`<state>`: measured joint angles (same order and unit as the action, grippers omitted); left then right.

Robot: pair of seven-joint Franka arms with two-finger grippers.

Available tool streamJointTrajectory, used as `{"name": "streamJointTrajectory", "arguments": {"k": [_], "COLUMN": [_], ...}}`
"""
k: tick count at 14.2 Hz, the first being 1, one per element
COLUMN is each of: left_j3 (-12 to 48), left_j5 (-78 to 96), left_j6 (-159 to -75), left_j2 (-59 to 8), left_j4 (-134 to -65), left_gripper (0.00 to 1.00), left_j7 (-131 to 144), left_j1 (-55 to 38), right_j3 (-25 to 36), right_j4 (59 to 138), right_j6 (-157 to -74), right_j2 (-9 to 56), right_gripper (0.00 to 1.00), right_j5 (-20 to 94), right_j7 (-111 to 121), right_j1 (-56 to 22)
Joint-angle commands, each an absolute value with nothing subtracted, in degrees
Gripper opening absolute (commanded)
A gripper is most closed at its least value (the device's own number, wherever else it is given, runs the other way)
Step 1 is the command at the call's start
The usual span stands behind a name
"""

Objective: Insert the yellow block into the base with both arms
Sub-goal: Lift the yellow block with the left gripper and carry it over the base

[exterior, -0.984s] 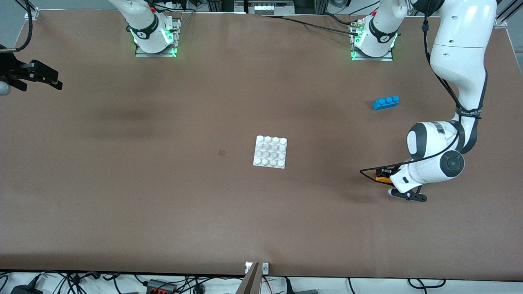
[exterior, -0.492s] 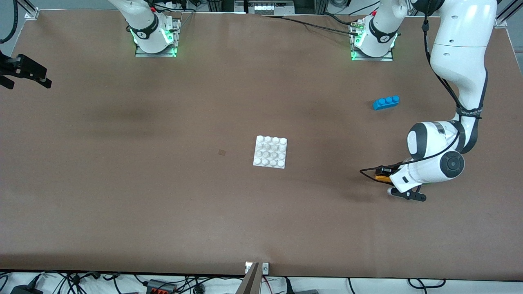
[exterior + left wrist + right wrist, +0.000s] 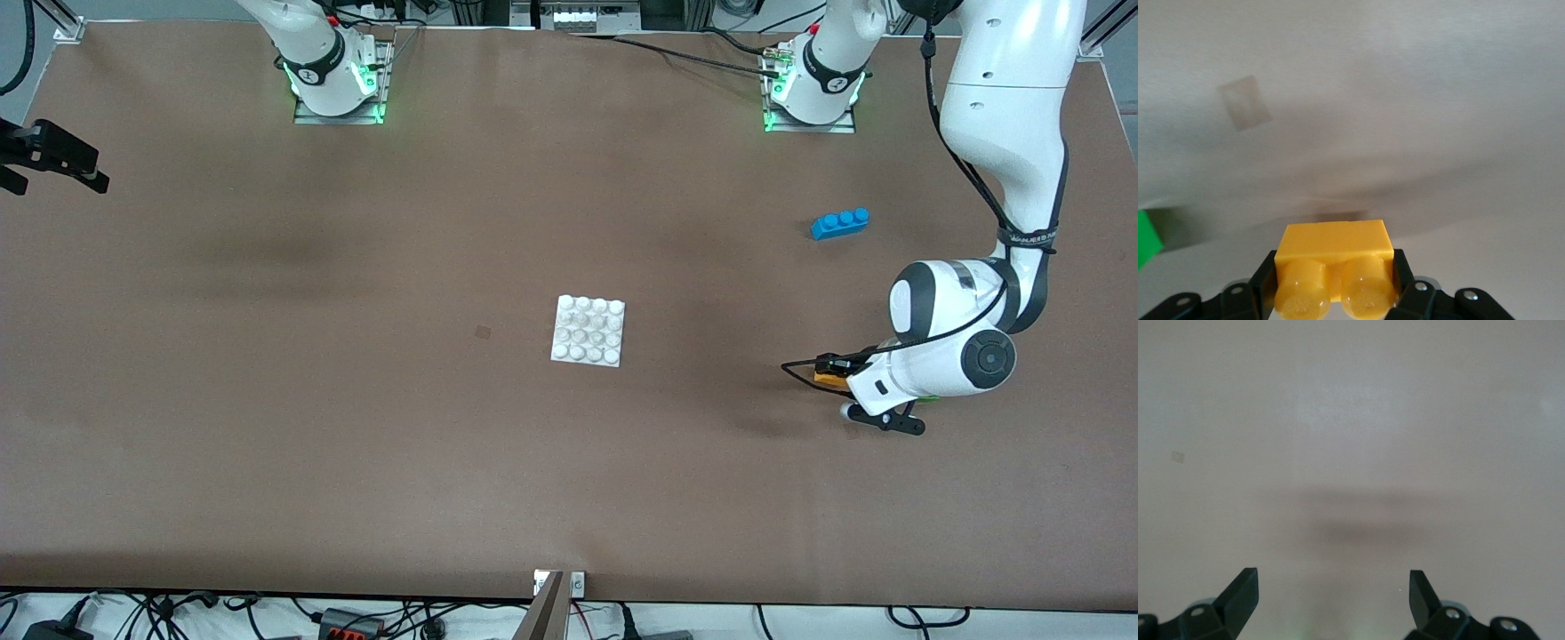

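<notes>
The yellow block [image 3: 829,380] is held in my left gripper [image 3: 836,372], low over the table toward the left arm's end. In the left wrist view the block [image 3: 1335,250] sits between the black fingers [image 3: 1266,283], its two studs pointing at the camera, and my left gripper [image 3: 1335,287] is shut on it. The white studded base [image 3: 588,331] lies flat mid-table, well apart from both grippers. My right gripper [image 3: 84,169] is up over the table's edge at the right arm's end. In the right wrist view it [image 3: 1333,597] is open and empty over bare table.
A blue three-stud brick [image 3: 840,222] lies farther from the front camera than my left gripper. A green brick [image 3: 1146,239] lies close beside my left gripper, mostly hidden under the arm in the front view [image 3: 929,399]. A small dark mark [image 3: 483,332] sits beside the base.
My left gripper has risen slightly with the yellow block in it. My right gripper rose slightly, then held still.
</notes>
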<state>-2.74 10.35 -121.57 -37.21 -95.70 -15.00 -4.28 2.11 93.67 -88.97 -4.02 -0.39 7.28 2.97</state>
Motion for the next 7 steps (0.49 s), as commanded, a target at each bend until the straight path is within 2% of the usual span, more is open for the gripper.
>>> {"name": "streamJointTrajectory", "arguments": {"k": [1,7], "left_j3": [-2.6,-2.1], "left_j5": [14.8,19.7], "left_j6": [-117.3,-112.5], "left_j2": [-34.8,-32.1], "left_j4": [-96.0,-96.7], "left_gripper": [0.59,0.59], "left_j7": [-17.3,-16.6], "left_j1": [-4.7,-6.8], "right_j3": [1.8,2.2], "right_j4": [92.3,92.3], "right_j6": [-88.4,-87.9], "right_j2": [-3.4,-3.5], "right_gripper": [1.0,1.0], "right_j5": [-0.3,-0.2], "right_j7": [7.3,7.7], "right_j1": [3.5,3.4]}}
